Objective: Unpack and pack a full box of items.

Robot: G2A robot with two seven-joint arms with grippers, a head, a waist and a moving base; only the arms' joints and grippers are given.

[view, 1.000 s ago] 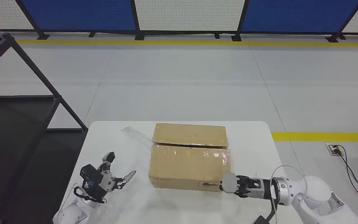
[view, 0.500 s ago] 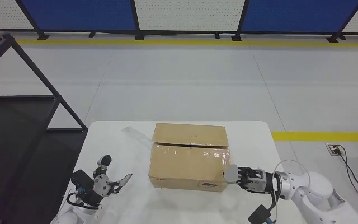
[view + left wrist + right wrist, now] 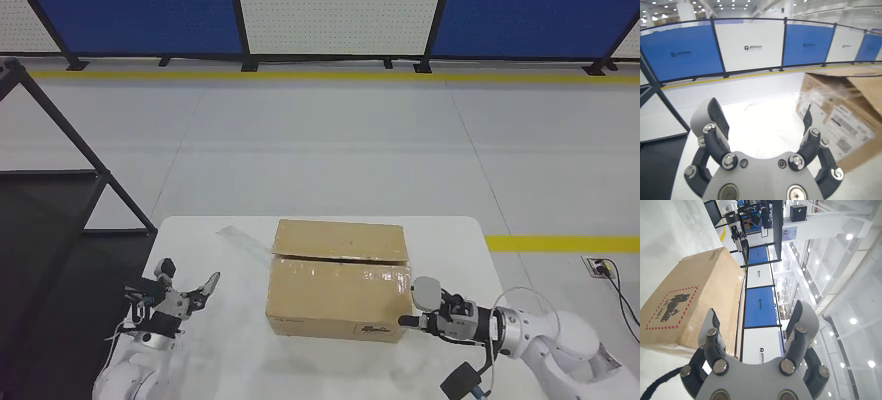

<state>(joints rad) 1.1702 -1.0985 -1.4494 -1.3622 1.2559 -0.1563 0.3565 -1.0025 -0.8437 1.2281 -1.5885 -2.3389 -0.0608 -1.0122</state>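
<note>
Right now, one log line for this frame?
box: on table, flaps ajar | left gripper: open, empty, apart from box | right gripper: open, empty, at box's near right corner

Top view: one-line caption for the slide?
Cardboard box on the white table, left end effector open off to its side, right end effector open at its near corner.
</note>
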